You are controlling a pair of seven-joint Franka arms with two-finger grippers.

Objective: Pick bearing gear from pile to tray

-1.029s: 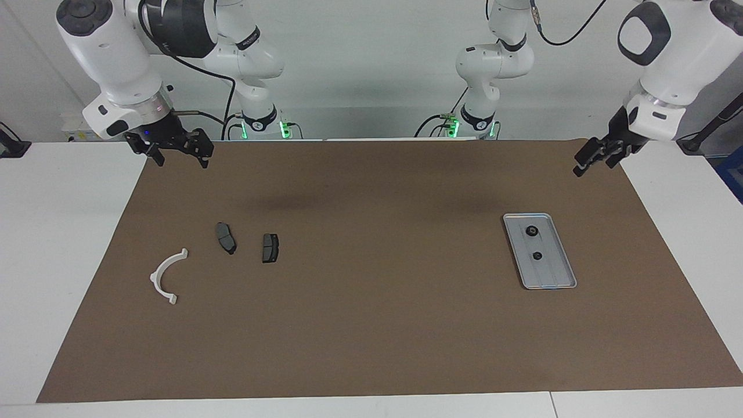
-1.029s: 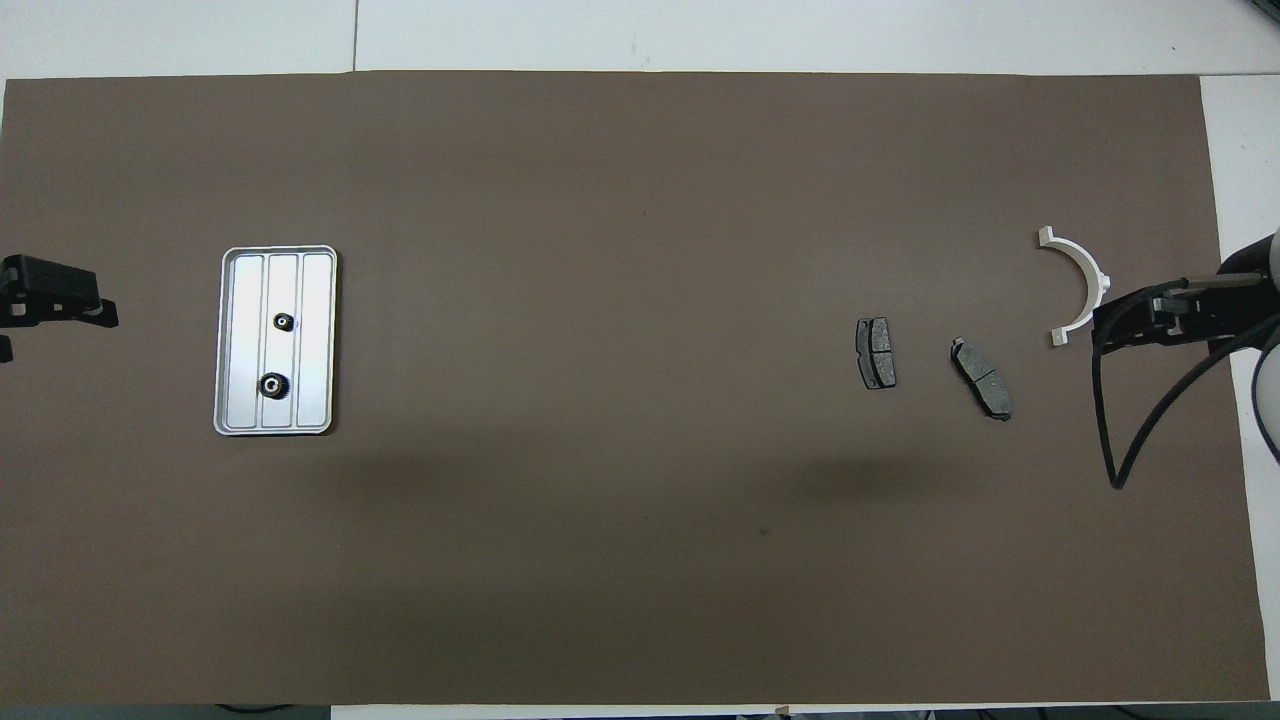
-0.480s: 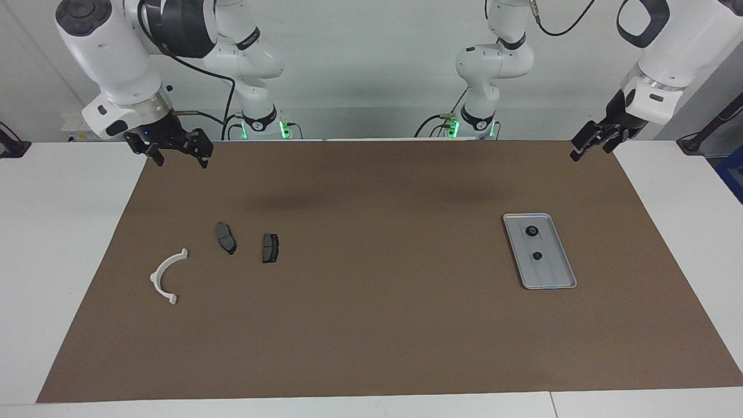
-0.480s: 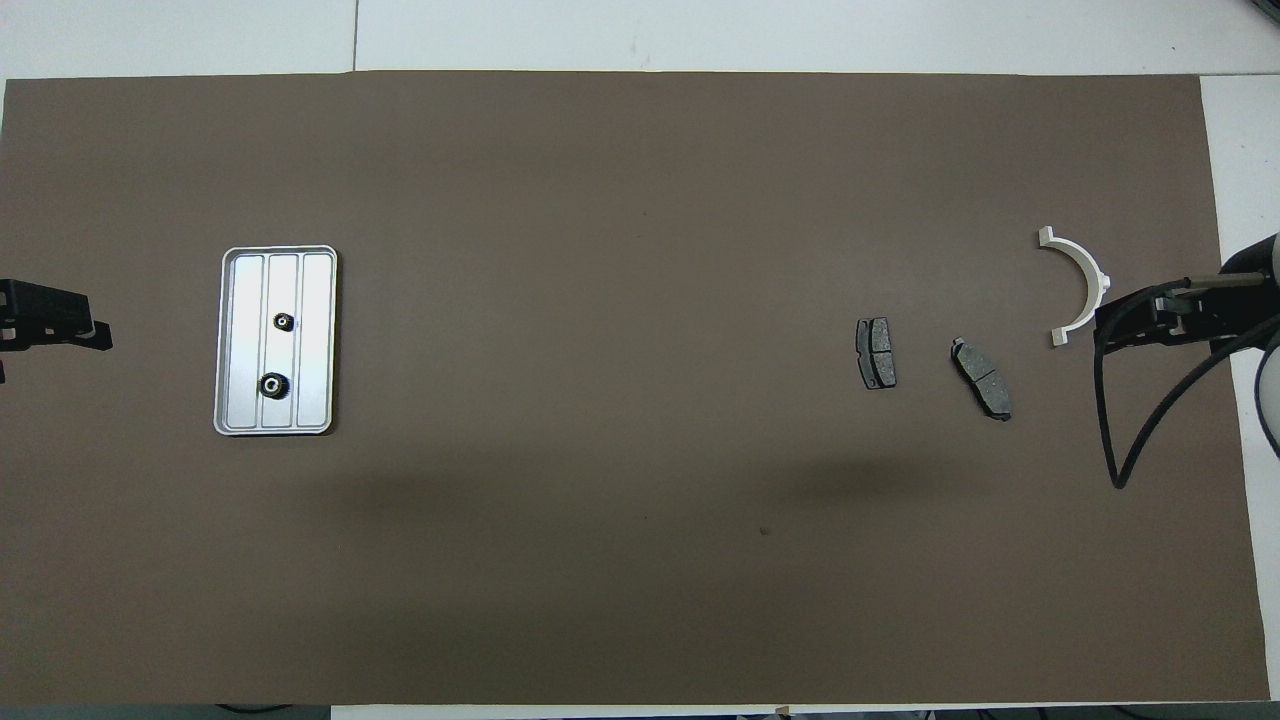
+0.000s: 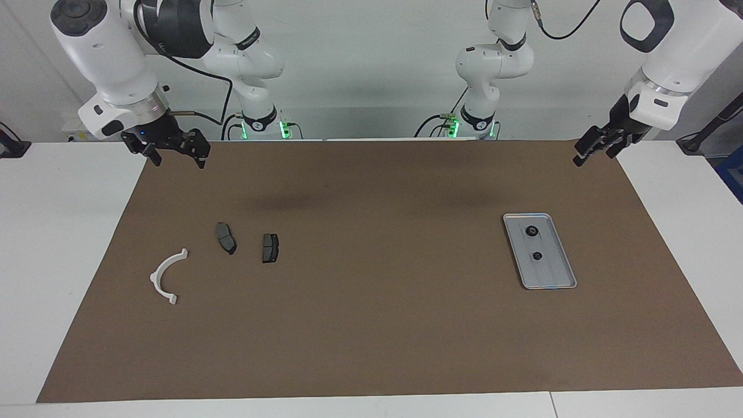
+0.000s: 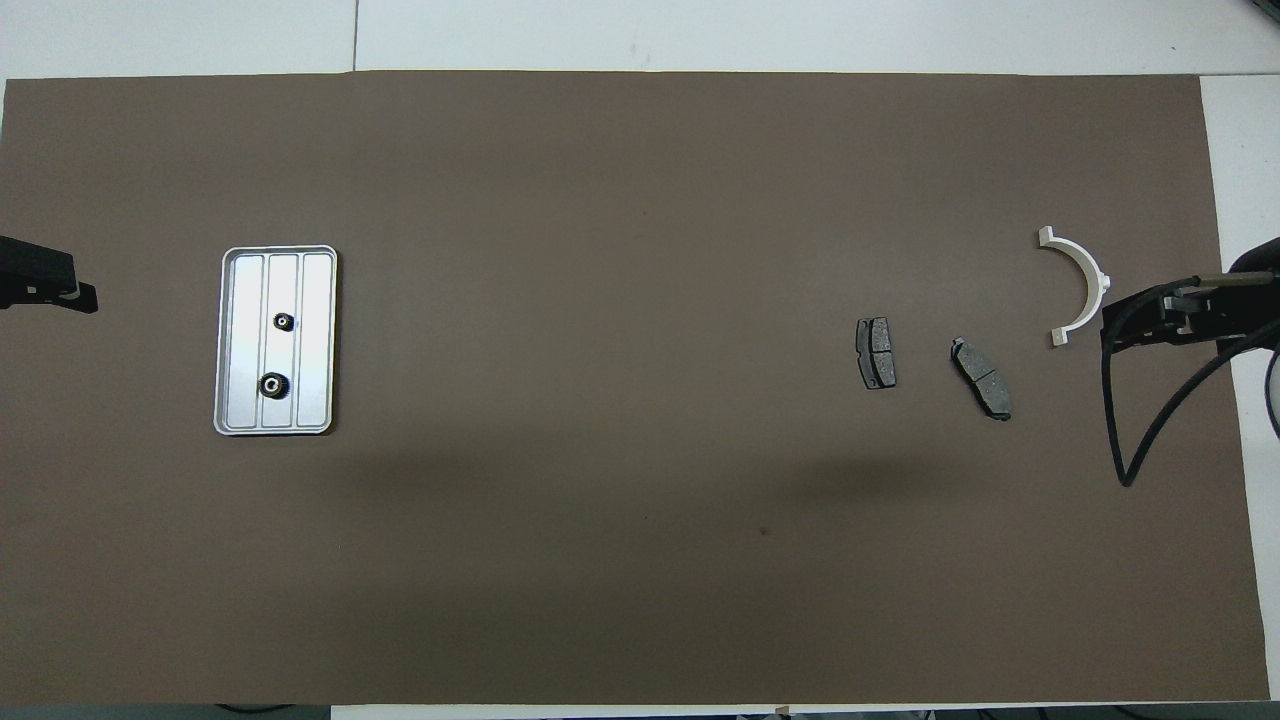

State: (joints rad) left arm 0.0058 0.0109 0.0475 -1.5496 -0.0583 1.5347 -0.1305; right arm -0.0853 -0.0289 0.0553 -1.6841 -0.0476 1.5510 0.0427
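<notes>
Since one second ago, the left end effector [image 5: 592,152] has risen and drawn back toward the desk edge at the left arm's end; the right end effector [image 5: 172,152] has shifted only slightly. Parts on the mat have not moved.

Left end effector: raised over the middle of the mat edge at the left arm's end, released, holding nothing. Right end effector: raised over the mat edge at the right arm's end, fingers spread, holding nothing.

Tray [image 5: 551,277]: lies flat on the brown mat [image 5: 371,325] toward the left arm's end. Its long axis runs roughly nearer-to-farther from the robots. Two black bearing gears [image 5: 531,231] [image 5: 537,255] sit inside it, in line along that axis, apart from each other.

Pile, toward the right arm's end: two dark grey plates [image 5: 226,238] [image 5: 270,248] lie side by side, apart. A white arc piece [image 5: 162,277] lies farther from the robots, with its open side facing the left arm's end.
</notes>
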